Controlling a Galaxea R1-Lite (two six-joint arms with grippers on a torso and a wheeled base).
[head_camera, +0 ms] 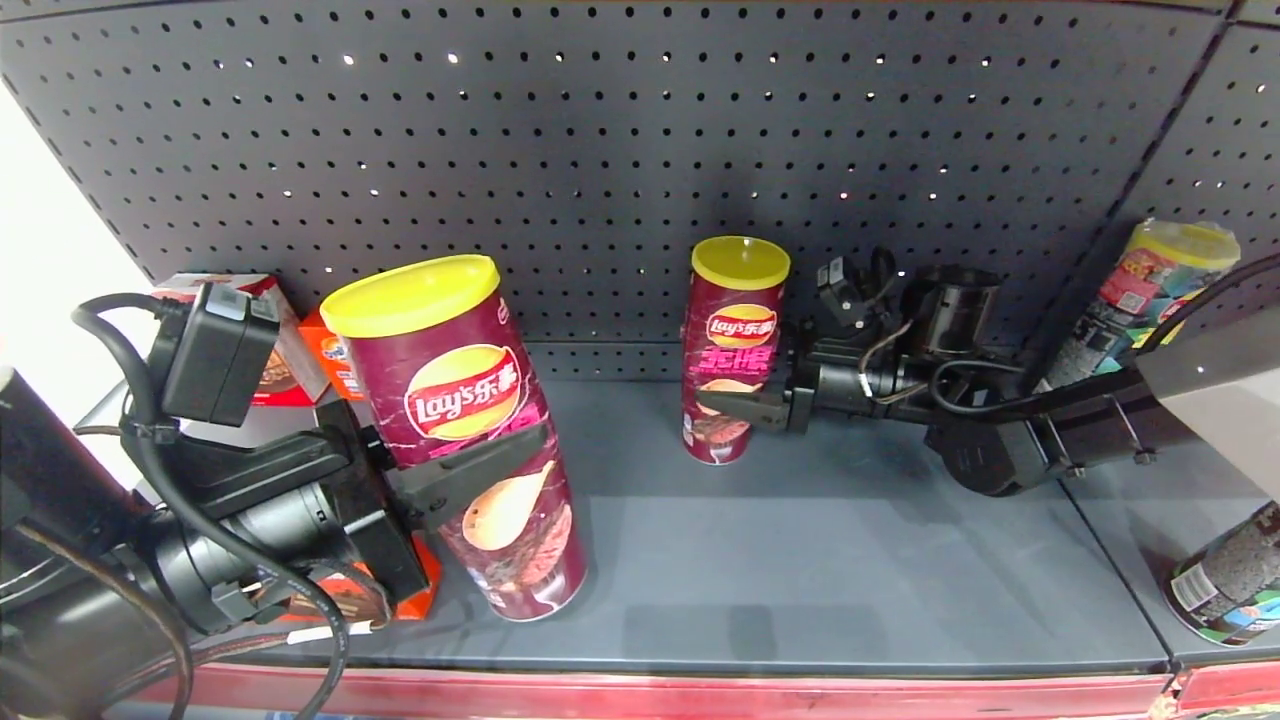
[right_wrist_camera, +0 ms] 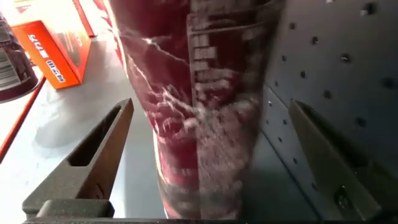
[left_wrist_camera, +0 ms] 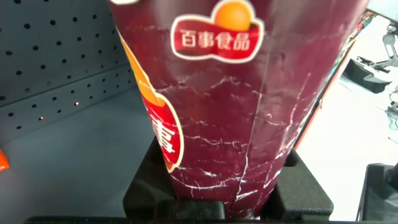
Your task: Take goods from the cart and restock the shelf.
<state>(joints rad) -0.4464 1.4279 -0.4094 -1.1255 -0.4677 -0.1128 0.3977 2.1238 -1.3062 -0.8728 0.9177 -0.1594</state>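
Observation:
A maroon chip can with a yellow lid [head_camera: 450,360] leans at the front left of the grey shelf [head_camera: 850,560]. My left gripper [head_camera: 480,460] is shut on its middle, and in the left wrist view the can [left_wrist_camera: 236,112] rises from between the fingers. I cannot tell whether its base touches the shelf. A second, same-coloured can [head_camera: 735,310] stands upright near the pegboard. My right gripper [head_camera: 728,402] is open around its lower half. In the right wrist view both fingers [right_wrist_camera: 93,168] stand well clear of that can [right_wrist_camera: 193,112].
Orange and red boxes [head_camera: 290,340] lie at the back left, behind my left arm; one orange box [right_wrist_camera: 56,53] appears in the right wrist view. Two dark-labelled cans [head_camera: 1150,290] [head_camera: 1230,590] occupy the right section. The pegboard [head_camera: 640,150] closes the back, and a red strip [head_camera: 700,690] edges the front.

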